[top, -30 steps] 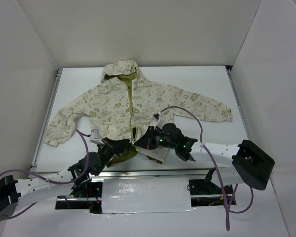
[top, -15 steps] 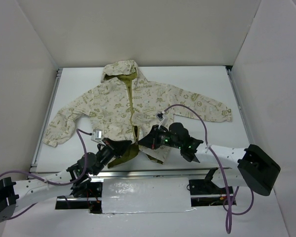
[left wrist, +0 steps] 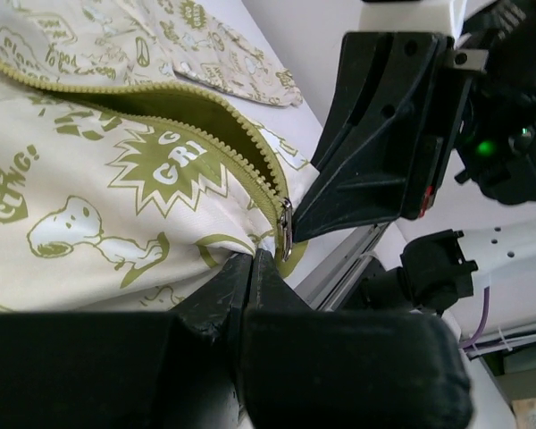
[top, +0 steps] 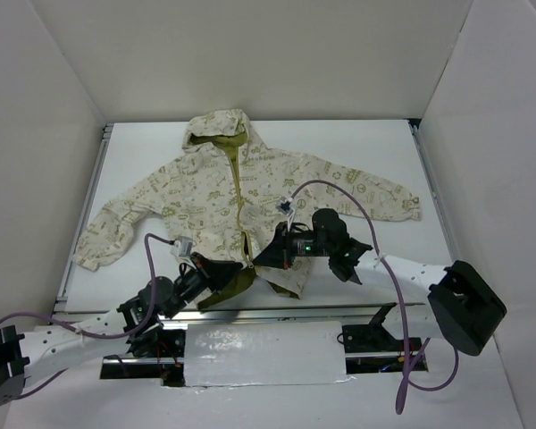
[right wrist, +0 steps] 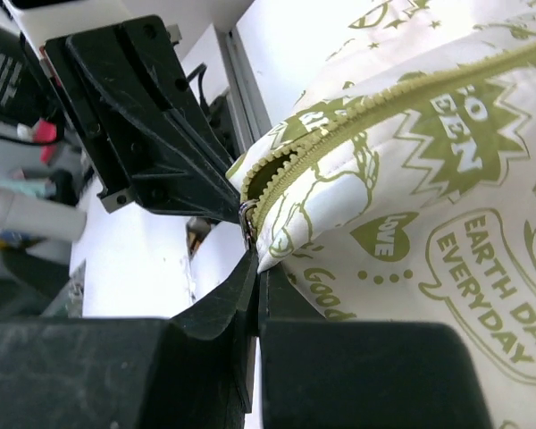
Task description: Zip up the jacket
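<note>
The cream jacket [top: 201, 192] with olive doodle print lies flat on the white table, hood at the far side. Its olive zipper [top: 242, 192] runs down the middle and is open along most of its length. My left gripper [top: 235, 273] is shut on the jacket's bottom hem [left wrist: 205, 255], just left of the zipper's lower end. My right gripper [top: 261, 259] is shut on the metal zipper pull [right wrist: 247, 221] at the bottom. The pull [left wrist: 286, 234] also shows in the left wrist view, against the right gripper's fingertips [left wrist: 326, 214]. The two grippers almost touch.
White walls enclose the table [top: 375, 152] on three sides. A metal rail [top: 277, 313] runs along the near edge, with a foil-covered plate [top: 263, 353] in front of it. Purple cables [top: 339, 192] loop above the right arm.
Both grippers have shifted slightly right and toward the near edge with the hem held. The right gripper has turned a little. The jacket's lower front has bunched more.
</note>
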`<state>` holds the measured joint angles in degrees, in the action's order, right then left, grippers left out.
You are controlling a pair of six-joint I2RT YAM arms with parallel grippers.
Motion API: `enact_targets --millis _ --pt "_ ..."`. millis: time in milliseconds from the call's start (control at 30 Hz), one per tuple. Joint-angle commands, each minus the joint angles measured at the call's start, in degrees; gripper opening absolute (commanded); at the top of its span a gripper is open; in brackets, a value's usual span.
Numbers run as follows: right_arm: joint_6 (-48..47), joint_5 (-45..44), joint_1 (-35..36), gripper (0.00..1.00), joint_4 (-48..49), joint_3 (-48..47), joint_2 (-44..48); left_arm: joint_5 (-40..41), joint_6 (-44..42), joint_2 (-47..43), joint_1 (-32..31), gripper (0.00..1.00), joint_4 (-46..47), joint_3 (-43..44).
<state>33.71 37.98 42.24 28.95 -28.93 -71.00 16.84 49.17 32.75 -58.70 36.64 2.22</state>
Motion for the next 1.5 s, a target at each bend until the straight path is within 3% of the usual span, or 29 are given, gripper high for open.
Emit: enact_targets --millis 0,200,467,600,767,1000,1367,1467 --pt "-7.8 4.6 -1.0 0.0 -6.1 -5.6 0.0 -4.2 -3.7 -2.3 -0.4 0.0 0.6 -5.5" --pt "0.1 7.7 -5.8 0.0 2.4 -4.3 -2.3 -7.2 -5.6 -1.1 -0.4 0.0 1.9 -5.9" --pt "13.4 1.4 -7.3 0.0 13.1 -2.1 -4.3 -9.9 -7.2 5.9 -0.5 0.0 4.3 -4.6" --pt "10.8 4.6 -7.9 0.0 8.4 -6.4 -5.4 -9.5 -7.9 8.9 -0.5 0.0 3.0 -3.0" --pt "9.2 0.4 -8.1 0.0 0.9 -8.5 -7.2 -8.5 -8.2 8.7 -0.4 0.0 2.7 -2.7" --pt "7.8 1.0 -5.0 0.03 1.2 -5.2 -7.8 -6.9 -5.0 8.7 -0.4 0.0 -1.7 -1.0" --pt "7.6 -1.4 -4.5 0.14 -1.1 -0.8 -6.2 -6.6 1.2 13.7 -0.4 0.0 -7.4 3.1" --pt "7.0 -2.6 -4.6 0.25 -3.1 -1.1 -5.5 -6.0 2.5 16.8 -0.4 0.0 -8.9 5.7"
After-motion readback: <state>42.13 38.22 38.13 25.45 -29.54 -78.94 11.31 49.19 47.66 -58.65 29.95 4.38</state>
